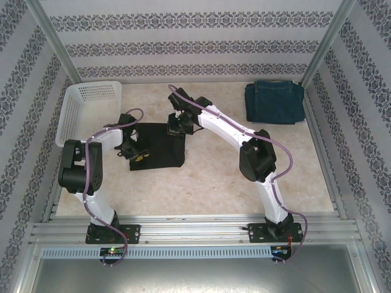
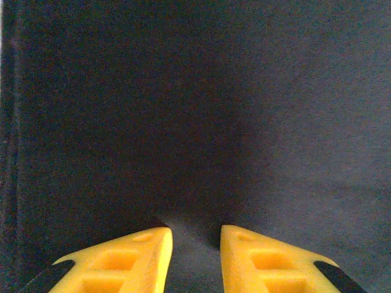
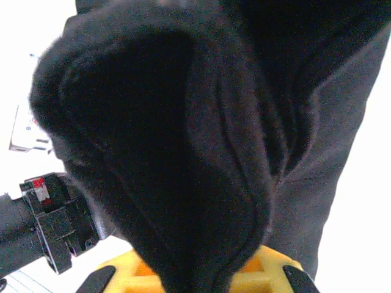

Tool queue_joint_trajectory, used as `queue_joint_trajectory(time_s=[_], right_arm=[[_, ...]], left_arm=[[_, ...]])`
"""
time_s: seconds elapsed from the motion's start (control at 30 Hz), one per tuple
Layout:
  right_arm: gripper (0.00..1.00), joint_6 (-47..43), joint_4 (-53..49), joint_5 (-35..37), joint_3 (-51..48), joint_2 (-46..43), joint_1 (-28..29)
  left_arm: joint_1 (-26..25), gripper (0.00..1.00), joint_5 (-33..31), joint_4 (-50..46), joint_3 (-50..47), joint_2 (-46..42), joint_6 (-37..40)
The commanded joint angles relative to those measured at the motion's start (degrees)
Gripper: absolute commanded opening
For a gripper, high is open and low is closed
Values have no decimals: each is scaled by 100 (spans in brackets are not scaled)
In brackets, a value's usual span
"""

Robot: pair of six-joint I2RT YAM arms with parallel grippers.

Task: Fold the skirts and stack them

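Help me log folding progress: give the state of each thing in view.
black skirt: spread mostly flat, far right corner raised and bunched.
denim skirt: folded, lying at the far right.
basket: upright, at the far left.
left gripper: fingertips down on the black skirt with a narrow gap; grip unclear.
right gripper: shut on the black skirt.

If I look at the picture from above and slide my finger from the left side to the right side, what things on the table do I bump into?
white basket → black skirt → blue denim skirt
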Motion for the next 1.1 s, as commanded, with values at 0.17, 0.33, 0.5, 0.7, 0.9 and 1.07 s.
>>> queue_joint_trajectory(time_s=[0.17,0.33,0.5,0.7,0.9,1.07], right_arm=[[0,535,766,-689,204,200,180],[0,571,723,-694,421,573,213],[6,542,574,-706,776,968,324],[11,978,1310,-586,626,1057,475],[29,1209,1801,-714,747,1210,636],[68,1709,4238,-1473,9,927,776]], left_arm=[[-67,27,50,75,-166,367,95],[-66,27,110,50,-143,355,119],[-64,32,260,-238,117,102,185],[-49,55,-1111,-1416,946,-1277,98],[51,73,-2759,-2217,1562,-2462,198],[351,83,-2372,-1964,1250,-2752,102]])
